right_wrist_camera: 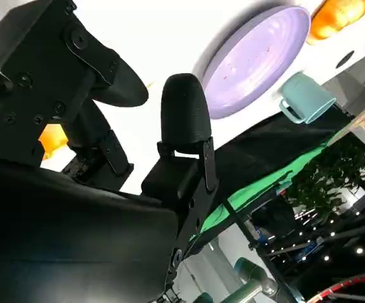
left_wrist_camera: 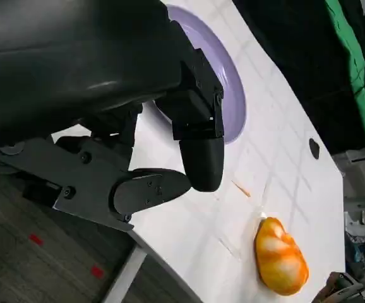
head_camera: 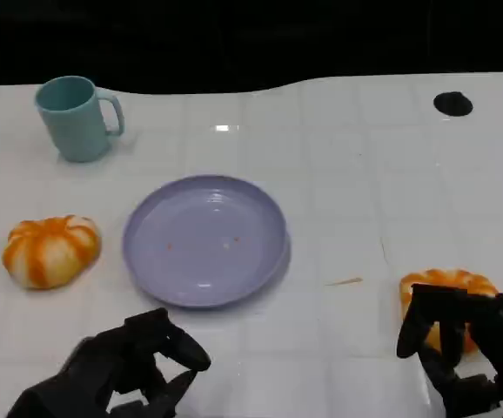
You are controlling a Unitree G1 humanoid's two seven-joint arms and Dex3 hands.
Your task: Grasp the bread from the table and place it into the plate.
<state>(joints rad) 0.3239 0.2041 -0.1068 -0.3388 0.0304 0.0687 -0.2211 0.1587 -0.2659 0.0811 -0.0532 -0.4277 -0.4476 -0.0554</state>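
A lavender plate (head_camera: 204, 240) is sitting near the middle of a white tiled table (head_camera: 347, 174), and it serves as the landmark here. Open tabletop is lying all around the plate's rim, with a wide bare stretch between the plate and the table's right side. The table's far edge is curving against a black backdrop beyond the plate.

To the right of the plate and nearer the robot, an orange-and-white bread roll (head_camera: 448, 292) is lying on the table. The right hand (head_camera: 465, 344) is hovering at this roll with its fingers (head_camera: 421, 318) nearly closed and draped over the roll's near side; whether they are touching it cannot be told. A second bread roll (head_camera: 51, 250) is resting just left of the plate, apart from its rim.

The left hand (head_camera: 125, 366) is hanging in front of the plate, nearer the robot, with fingers loosely curled and parted, holding nothing.

A teal mug (head_camera: 79, 117) is standing upright beyond the plate to the left. A small black round mark (head_camera: 452, 104) is showing far to the plate's right, near the table's far edge. A thin tan sliver (head_camera: 345, 281) is lying between the plate and the right-hand roll.
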